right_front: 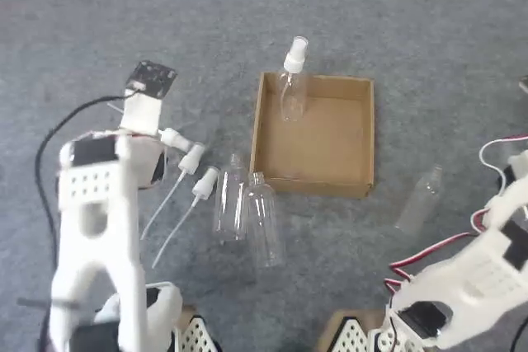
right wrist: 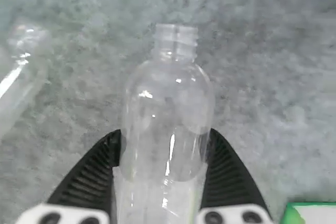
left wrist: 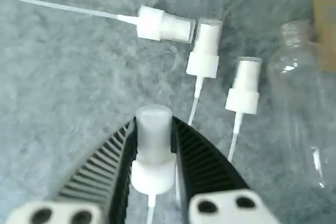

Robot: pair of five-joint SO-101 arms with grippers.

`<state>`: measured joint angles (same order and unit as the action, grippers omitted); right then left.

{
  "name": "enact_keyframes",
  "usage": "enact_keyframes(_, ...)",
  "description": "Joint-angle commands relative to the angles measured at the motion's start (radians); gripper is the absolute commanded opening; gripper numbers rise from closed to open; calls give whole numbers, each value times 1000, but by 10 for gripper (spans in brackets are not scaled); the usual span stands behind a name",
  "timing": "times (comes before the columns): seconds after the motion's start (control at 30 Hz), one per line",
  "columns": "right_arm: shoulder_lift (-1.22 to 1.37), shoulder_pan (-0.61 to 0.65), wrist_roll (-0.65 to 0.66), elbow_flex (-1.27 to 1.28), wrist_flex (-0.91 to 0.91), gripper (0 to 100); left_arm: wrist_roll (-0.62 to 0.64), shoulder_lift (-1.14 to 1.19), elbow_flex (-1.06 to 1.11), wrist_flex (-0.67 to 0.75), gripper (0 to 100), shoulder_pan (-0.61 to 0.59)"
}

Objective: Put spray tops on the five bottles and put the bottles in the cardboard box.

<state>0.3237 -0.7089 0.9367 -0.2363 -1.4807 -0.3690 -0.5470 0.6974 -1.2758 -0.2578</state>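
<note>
Grey, felt-like cloth (right_front: 429,55) is covering the whole table, and a shallow square cardboard box (right_front: 363,133) is sitting open near its middle. One clear plastic bottle with a white spray top already fitted (right_front: 291,88) is resting inside the box at its far left corner, with its spray head showing past the far wall. Just beside the box's near left corner, two uncapped clear bottles (right_front: 247,212) are lying side by side with their necks pointing away from the arms. On the other side of the box, another uncapped clear bottle (right_front: 419,199) is lying alone on the cloth, a little apart from the box.

The left gripper (left wrist: 153,124) is clamping its black ribbed jaws on a white plastic spray top (left wrist: 152,156), pinching it by the cap. Beyond it, three loose white spray tops with long thin dip tubes (left wrist: 203,51) are lying close together on the cloth.

The right gripper (right wrist: 164,136) is squeezing the body of a clear open-necked plastic bottle (right wrist: 170,103), whose threaded neck is pointing away from the wrist. A further clear bottle (right wrist: 18,77) is lying on the cloth nearby.
</note>
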Motion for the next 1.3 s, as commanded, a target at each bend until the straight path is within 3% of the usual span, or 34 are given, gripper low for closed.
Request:
enact_keyframes(0.0,-145,41,-18,149,94,6,17,-216,13,-55,13,3)
enact_keyframes(0.23,-338,99,-84,560,400,6,44,-344,68,-71,13,29)
enact_keyframes(0.47,-401,99,-120,775,581,6,176,-341,96,-60,13,279)
enact_keyframes(0.67,-401,93,-120,789,573,27,226,-339,196,77,13,419)
enact_keyframes(0.97,-414,99,-115,786,526,300,249,-341,243,106,13,423)
enact_keyframes(1.1,-414,124,-117,767,507,316,249,-341,243,106,13,422)
enact_keyframes(1.27,-400,173,-123,594,318,316,249,-341,243,106,13,422)
